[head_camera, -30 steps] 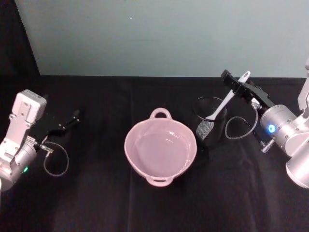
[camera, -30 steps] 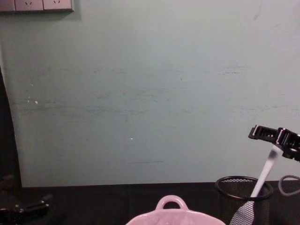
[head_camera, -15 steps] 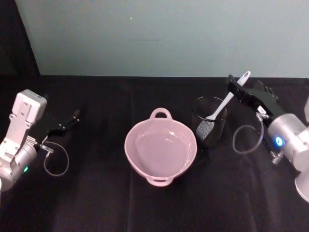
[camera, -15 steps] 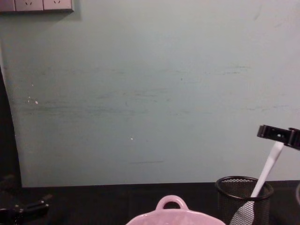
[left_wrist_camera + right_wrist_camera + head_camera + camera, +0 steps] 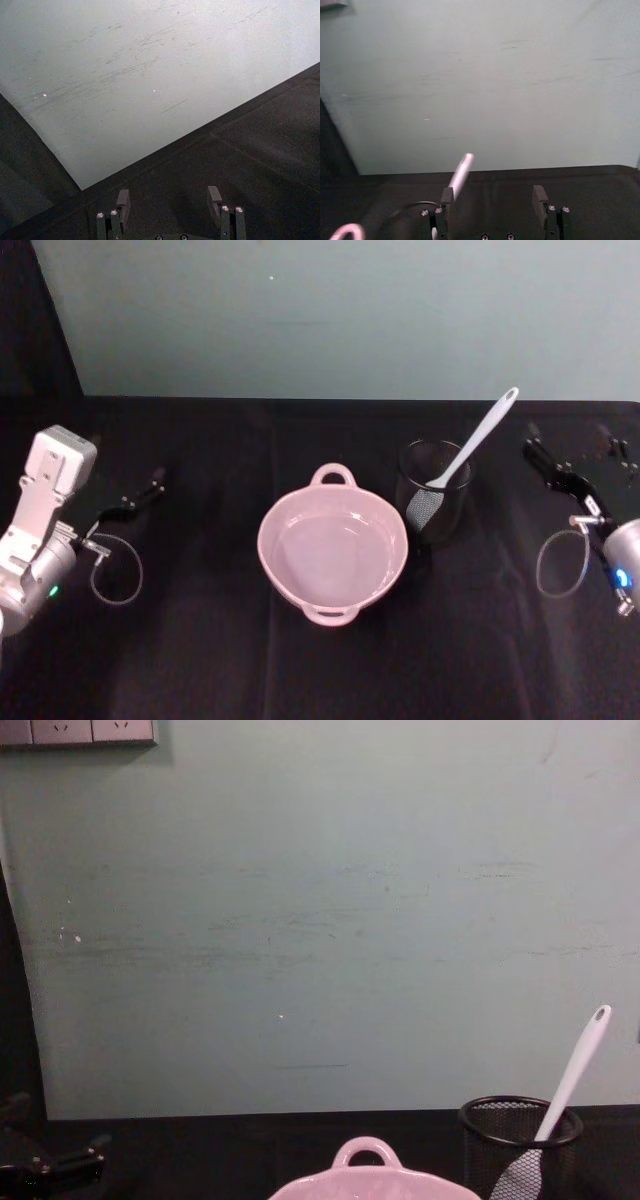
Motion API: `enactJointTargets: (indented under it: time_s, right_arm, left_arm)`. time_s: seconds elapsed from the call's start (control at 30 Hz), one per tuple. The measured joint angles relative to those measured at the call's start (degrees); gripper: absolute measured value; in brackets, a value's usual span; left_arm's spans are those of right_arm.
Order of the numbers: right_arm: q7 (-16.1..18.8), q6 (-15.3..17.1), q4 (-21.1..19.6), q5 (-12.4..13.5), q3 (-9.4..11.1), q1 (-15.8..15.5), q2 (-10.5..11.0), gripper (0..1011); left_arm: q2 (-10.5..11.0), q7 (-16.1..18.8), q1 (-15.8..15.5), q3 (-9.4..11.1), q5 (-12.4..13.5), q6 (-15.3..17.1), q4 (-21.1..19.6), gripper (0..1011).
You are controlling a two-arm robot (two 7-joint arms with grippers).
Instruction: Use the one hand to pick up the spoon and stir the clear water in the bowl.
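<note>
A black wire-mesh cup (image 5: 433, 502) stands right of centre on the black tablecloth (image 5: 200, 660). Behind, a pale green wall (image 5: 320, 920) carries sockets (image 5: 78, 731) at upper left.

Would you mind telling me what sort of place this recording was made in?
Probably a robot test bench rather than a kitchen: a table draped in black cloth against a bare pale green wall with wall sockets, holding just a pink bowl and a mesh cup.
</note>
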Motion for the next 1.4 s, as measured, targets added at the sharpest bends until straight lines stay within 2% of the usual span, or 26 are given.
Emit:
enactJointTargets:
  time_s: [0.1, 0.23, 0.33, 0.5, 0.6, 1.4]
  right_arm:
    - [-0.9, -2.2, 1.8, -2.0, 0.9, -0.8, -0.5, 1003]
    - [-0.9, -3.5, 3.6, -3.0, 1.4, -1.0, -0.8, 1003]
    - [-0.7, -4.2, 4.5, -3.7, 1.5, -1.2, -1.0, 1003]
    - [-0.4, -6.7, 7.0, -6.4, 1.0, -1.1, -1.6, 1003]
    - [0.7, -8.9, 8.0, -6.6, 1.2, -1.1, -2.1, 1002]
    - [0.3, -7.8, 7.6, -6.5, 1.0, -1.0, -1.9, 1002]
  left_arm:
    - [0.0, 0.0, 0.0, 0.0, 0.0, 0.0, 0.0, 1011]
    - [0.0, 0.0, 0.0, 0.0, 0.0, 0.0, 0.0, 1011]
    - [0.0, 0.0, 0.0, 0.0, 0.0, 0.0, 0.0, 1011]
    - [0.0, 0.0, 0.0, 0.0, 0.0, 0.0, 0.0, 1011]
    - [0.0, 0.0, 0.0, 0.0, 0.0, 0.0, 0.0, 1011]
    - [0.0, 0.0, 0.0, 0.0, 0.0, 0.0, 0.0, 1011]
